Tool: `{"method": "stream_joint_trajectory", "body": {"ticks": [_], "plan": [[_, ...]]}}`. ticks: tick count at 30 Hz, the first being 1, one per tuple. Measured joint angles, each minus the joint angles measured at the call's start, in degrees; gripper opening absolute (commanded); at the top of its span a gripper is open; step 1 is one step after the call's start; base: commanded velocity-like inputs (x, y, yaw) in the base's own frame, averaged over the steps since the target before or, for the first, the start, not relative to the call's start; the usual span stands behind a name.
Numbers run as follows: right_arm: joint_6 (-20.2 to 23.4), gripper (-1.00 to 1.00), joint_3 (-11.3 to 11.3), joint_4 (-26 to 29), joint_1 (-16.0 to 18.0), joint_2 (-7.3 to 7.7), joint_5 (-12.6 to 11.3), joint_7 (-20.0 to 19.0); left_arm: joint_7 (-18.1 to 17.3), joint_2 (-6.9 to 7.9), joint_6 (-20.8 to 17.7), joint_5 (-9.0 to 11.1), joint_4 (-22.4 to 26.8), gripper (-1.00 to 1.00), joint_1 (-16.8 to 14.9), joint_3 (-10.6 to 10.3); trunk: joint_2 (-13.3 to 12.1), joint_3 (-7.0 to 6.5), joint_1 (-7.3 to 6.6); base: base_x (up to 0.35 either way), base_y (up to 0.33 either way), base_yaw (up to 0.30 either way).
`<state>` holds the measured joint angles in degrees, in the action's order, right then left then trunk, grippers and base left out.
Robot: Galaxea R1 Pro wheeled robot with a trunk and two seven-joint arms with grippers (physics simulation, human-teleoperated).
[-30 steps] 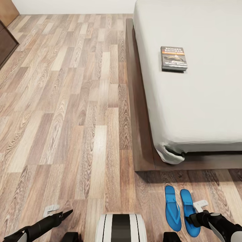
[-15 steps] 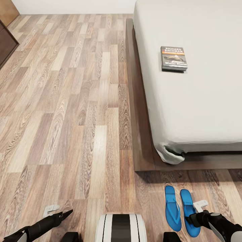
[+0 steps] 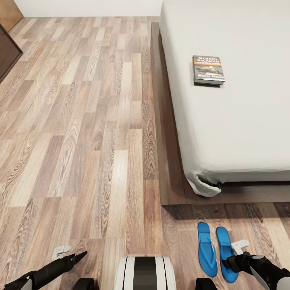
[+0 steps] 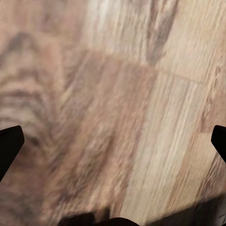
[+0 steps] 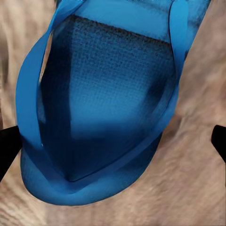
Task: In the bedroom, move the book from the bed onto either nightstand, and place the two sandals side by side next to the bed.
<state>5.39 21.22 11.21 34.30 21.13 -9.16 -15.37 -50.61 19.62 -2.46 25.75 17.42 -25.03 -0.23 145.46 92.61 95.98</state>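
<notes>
Below, the right claw [image 5: 113, 141] hangs spread wide over the right sandal [image 3: 226, 253], gripping nothing; the left claw [image 4: 113, 141] gapes above floor [image 3: 80, 141].

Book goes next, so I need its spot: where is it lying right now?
In the head view the book lies flat on the bed's grey mattress, near the mattress edge that faces the open floor, far from both grippers.

The bed [image 3: 241, 121] carries the book [image 3: 208, 69]; 2 sandals [image 3: 217, 253] lie side by side on the floor [image 3: 80, 141], 1 directly under the right fingers [image 3: 241, 245].
</notes>
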Motion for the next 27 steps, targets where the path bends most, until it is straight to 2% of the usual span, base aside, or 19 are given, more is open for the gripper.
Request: {"method": "stream_joint_trajectory", "body": {"ticks": [27], "plan": [[0.0,1.00,0.0,0.0,0.0,0.00,0.0,0.0,0.0,0.00,0.0,0.0,0.0,1.00,0.0,0.0,0.0,0.00,0.00,0.000,0.000,0.000]]}}
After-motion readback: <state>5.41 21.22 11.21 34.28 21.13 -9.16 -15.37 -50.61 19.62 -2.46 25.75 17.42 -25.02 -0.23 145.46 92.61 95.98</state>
